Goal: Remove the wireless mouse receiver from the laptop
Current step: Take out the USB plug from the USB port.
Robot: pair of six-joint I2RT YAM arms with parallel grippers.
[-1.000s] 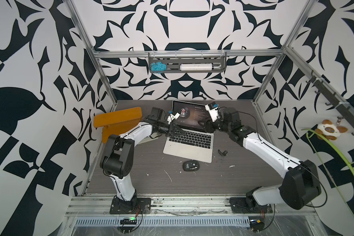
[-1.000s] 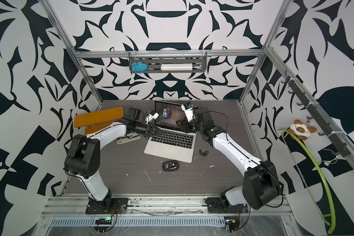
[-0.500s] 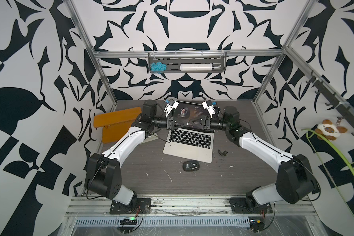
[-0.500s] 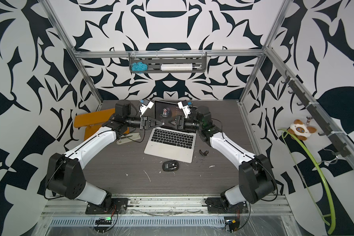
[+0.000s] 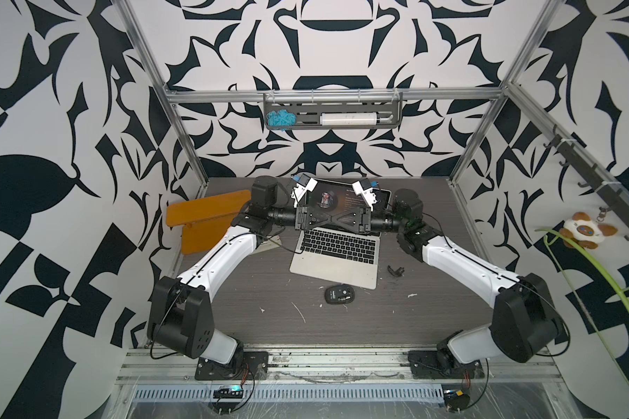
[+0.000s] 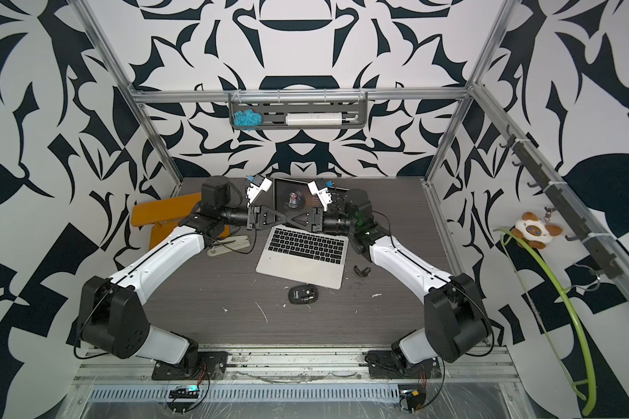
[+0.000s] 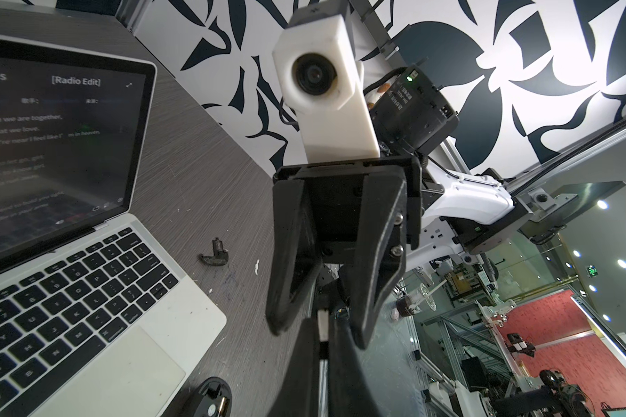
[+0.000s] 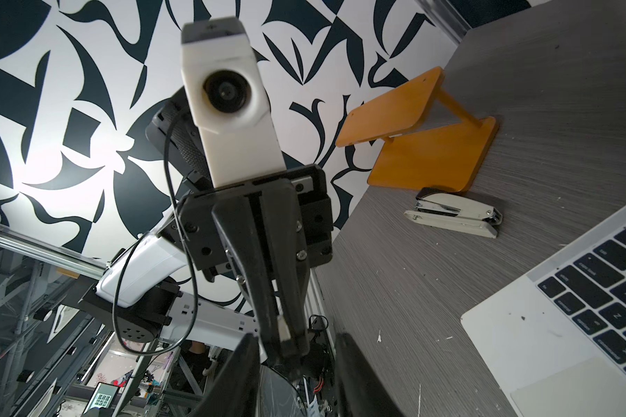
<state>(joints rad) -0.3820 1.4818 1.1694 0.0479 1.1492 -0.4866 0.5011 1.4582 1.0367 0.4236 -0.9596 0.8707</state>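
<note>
The silver laptop [image 5: 336,261] lies open mid-table, its screen showing a music player. Both arms meet tip to tip above its keyboard in both top views. My left gripper [image 7: 322,321] is shut on the wireless mouse receiver [image 7: 322,326], a small silver-and-black plug; the right wrist view shows the receiver [image 8: 284,328] pinched near the left fingertips. My right gripper [image 8: 296,337] is open, its fingers [image 7: 374,252] standing either side of the left gripper's tip without touching it. The black mouse [image 5: 338,294] lies in front of the laptop.
An orange stand [image 5: 207,217] and a stapler [image 6: 229,246] sit to the left of the laptop. A small black broken piece [image 5: 395,270] lies by its right edge. A grey rack [image 5: 333,118] hangs on the back wall.
The left arm has swung up from the laptop's left side, and the two grippers have come together tip to tip over the keyboard. The right gripper's fingers now straddle the left gripper's tip.
</note>
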